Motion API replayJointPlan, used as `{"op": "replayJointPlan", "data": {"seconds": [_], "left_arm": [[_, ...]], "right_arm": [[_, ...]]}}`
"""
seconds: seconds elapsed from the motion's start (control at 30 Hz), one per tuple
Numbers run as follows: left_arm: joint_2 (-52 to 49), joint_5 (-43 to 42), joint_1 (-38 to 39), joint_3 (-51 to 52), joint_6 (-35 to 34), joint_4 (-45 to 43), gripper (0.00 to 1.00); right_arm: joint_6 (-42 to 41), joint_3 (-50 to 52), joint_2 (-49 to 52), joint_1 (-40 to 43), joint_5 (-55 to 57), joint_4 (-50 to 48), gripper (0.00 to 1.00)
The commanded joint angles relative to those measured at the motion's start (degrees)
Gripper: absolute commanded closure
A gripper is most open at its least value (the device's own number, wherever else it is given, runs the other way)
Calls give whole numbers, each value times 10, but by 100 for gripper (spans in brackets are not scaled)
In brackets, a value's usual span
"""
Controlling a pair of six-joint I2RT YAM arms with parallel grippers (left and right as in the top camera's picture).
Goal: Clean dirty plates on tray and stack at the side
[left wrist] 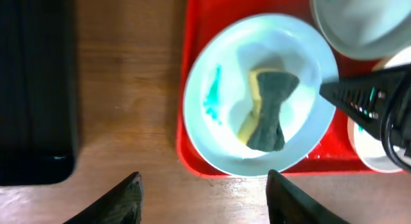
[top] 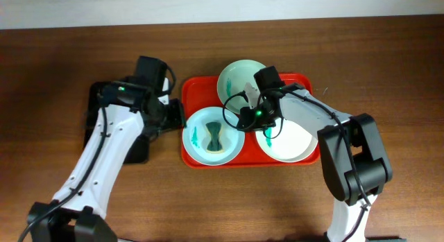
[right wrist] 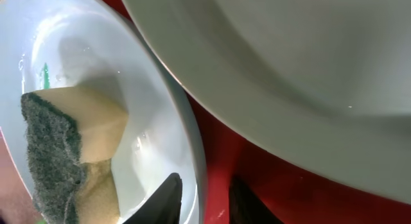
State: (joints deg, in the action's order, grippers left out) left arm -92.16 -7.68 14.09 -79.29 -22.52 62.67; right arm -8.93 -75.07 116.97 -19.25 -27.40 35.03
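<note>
Right wrist: straddling the rim of a plate (right wrist: 154, 76) with the right gripper (right wrist: 205, 185), jaws parted, gripping nothing. Beyond, seeing a sponge (right wrist: 77, 140) on that plate in the tray (right wrist: 221, 163). Judging it stiff, slick, breakable; favouring a rim pinch. Farthest, holding left gripper (left wrist: 203, 185) spread, empty.

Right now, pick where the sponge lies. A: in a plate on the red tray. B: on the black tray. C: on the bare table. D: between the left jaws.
A: the sponge lies inside a plate that sits on the red tray.
</note>
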Motion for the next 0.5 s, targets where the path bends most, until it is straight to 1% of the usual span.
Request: {"op": "replayJointPlan", "data": {"seconds": [0.0, 0.07, 0.1, 0.17, 0.23, 0.27, 0.3, 0.37, 0.43, 0.47], "left_arm": [[-17, -24, 23, 17, 18, -15, 41], [-28, -24, 27, 17, 18, -18, 44], [-35, -25, 29, 17, 18, -19, 47], [-47, -27, 31, 17, 18, -21, 52], [-59, -44, 36, 17, 37, -23, 55], [-64, -57, 40, 17, 51, -25, 53], [-70, -67, 45, 17, 58, -26, 50], [-82, -67, 55, 17, 57, -29, 50], [-96, -67, 67, 17, 60, -38, 45], [-105, -67, 72, 17, 60, -44, 44]], "right_arm": [[6, 11, 17, 2, -7, -7, 76], [6, 16, 18, 2, -7, -13, 83], [6, 18, 18, 2, -7, -15, 85], [5, 18, 18, 2, -7, -15, 85], [5, 18, 18, 2, -7, -17, 92], [6, 18, 18, 2, -7, -17, 95], [5, 18, 18, 2, -7, -17, 96], [5, 18, 18, 2, -13, -17, 96], [5, 18, 18, 2, -16, -16, 96], [5, 18, 18, 2, -16, -16, 96]]}}
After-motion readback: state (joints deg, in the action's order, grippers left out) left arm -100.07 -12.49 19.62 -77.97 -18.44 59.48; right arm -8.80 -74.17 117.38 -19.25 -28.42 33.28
